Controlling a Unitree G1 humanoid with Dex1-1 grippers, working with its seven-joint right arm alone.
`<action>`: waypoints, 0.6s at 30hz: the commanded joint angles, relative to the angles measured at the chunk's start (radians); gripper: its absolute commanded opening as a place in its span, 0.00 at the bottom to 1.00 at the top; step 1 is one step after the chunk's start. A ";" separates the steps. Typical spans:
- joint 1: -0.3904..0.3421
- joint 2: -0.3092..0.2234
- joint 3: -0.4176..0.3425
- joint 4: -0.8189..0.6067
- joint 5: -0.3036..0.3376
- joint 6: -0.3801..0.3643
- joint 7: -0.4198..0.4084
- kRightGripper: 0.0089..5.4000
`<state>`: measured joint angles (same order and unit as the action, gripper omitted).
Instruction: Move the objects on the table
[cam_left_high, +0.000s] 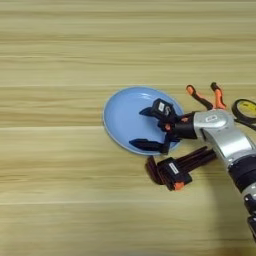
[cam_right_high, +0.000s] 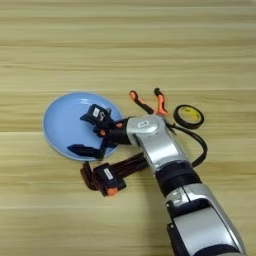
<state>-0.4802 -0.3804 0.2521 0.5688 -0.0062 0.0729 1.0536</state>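
Pliers (cam_right_high: 148, 104) jaws hidden behind the silver forearm (cam_right_high: 155, 142), hex key set's long ends tucked under it, plate (cam_right_high: 62, 125) near rim partly covered, perhaps touching the hex key set.

The table (cam_left_high: 75, 200) is evenly and softly lit, with faint shadows (slight blur throughout) and little glare.

Plate (cam_left_high: 122, 117): I see plain light blue.
Pliers (cam_left_high: 205, 97): orange and black handles.
Hex key set: black, orange tab, white label.
Tape roll (cam_right_high: 188, 116): black, yellow inside.
Table (cam_left_high: 75, 50): pale wood planks, visible grain.
Forearm (cam_right_high: 155, 142): silver.
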 joint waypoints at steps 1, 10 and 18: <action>-0.003 -0.020 0.023 -0.006 -0.035 0.003 -0.011 1.00; 0.018 -0.027 0.023 -0.049 -0.023 -0.001 0.008 1.00; 0.060 -0.052 0.027 -0.149 -0.014 0.015 0.044 1.00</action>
<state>-0.4149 -0.3942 0.2687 0.4577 0.0017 0.0746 1.1026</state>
